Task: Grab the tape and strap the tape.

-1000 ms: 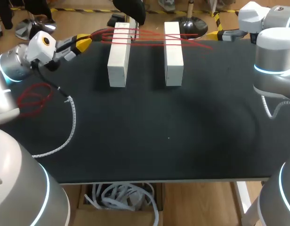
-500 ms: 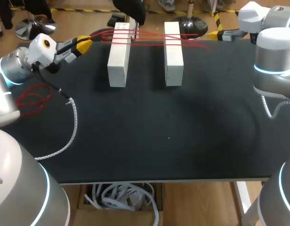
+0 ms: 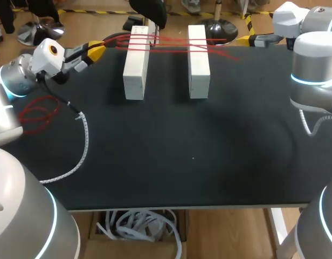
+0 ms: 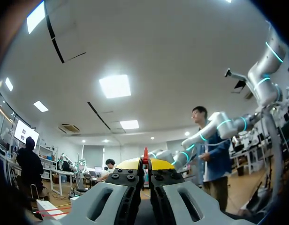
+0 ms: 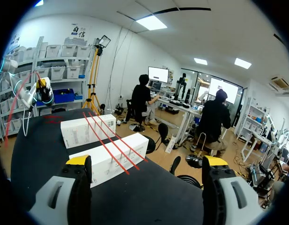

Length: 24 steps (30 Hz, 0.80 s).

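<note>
Several thin red tape straps (image 3: 174,45) lie across two white blocks (image 3: 136,62) (image 3: 199,60) at the table's far side. My left gripper (image 3: 97,49) is just left of the blocks, its yellow tips shut on the straps' left ends. In the left wrist view, my left gripper (image 4: 145,164) has its tips pressed together with a red sliver of strap (image 4: 145,154) sticking out between them. My right gripper (image 3: 246,40) hangs at the far right edge, open and empty. In the right wrist view, my right gripper (image 5: 147,161) has its fingers wide apart, with the strapped blocks (image 5: 88,131) ahead.
A loose bundle of red straps (image 3: 38,113) lies at the table's left edge. A white coiled cable (image 3: 82,137) curves from my left arm down over the left side of the black tabletop (image 3: 198,151).
My left gripper has stayed in place with the strap ends, and the straps' right ends moved a little. The right arm has stayed still.
</note>
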Each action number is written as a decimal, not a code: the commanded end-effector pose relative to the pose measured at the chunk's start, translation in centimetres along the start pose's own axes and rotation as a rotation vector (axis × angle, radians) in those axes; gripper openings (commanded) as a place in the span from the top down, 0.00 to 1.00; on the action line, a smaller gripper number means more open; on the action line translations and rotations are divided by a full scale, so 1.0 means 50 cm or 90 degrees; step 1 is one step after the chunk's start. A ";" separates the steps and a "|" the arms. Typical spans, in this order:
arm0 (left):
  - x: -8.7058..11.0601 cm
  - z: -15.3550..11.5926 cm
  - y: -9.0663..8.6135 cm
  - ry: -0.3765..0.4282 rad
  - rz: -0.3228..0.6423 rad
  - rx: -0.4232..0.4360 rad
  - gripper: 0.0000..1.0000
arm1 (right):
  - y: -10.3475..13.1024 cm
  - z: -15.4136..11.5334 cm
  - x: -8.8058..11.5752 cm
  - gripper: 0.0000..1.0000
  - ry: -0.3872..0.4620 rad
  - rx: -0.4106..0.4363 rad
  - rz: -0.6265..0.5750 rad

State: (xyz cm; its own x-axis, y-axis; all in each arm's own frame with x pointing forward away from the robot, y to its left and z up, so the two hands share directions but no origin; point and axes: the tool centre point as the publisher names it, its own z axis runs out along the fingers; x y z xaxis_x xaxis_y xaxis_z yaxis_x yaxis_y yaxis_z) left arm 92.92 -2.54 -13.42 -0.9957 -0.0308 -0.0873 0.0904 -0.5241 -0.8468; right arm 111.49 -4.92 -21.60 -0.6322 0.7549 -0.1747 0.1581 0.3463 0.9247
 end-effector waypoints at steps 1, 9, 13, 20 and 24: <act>0.001 0.000 0.001 0.000 0.001 0.001 1.00 | 0.000 0.000 0.000 0.00 0.000 -0.001 0.000; 0.001 0.000 0.001 0.000 0.001 0.001 1.00 | 0.000 -0.063 0.008 0.00 -0.036 -0.053 0.101; 0.001 0.000 0.001 0.000 0.001 0.001 1.00 | -0.002 -0.098 0.018 0.00 -0.056 -0.054 0.132; 0.001 0.000 0.001 0.000 0.001 0.001 1.00 | -0.018 -0.156 0.040 0.00 -0.099 -0.032 0.175; 0.001 0.000 0.001 0.000 0.001 0.001 1.00 | -0.023 -0.190 0.057 0.00 -0.144 -0.045 0.209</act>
State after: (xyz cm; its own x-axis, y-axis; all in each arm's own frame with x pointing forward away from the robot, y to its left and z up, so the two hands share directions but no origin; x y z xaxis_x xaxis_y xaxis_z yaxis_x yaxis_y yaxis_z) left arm 92.92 -2.55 -13.42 -0.9957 -0.0308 -0.0871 0.0903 -0.5243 -0.8467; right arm 104.64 -8.64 -19.99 -0.4152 0.9063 0.0789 0.2956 0.0524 0.9539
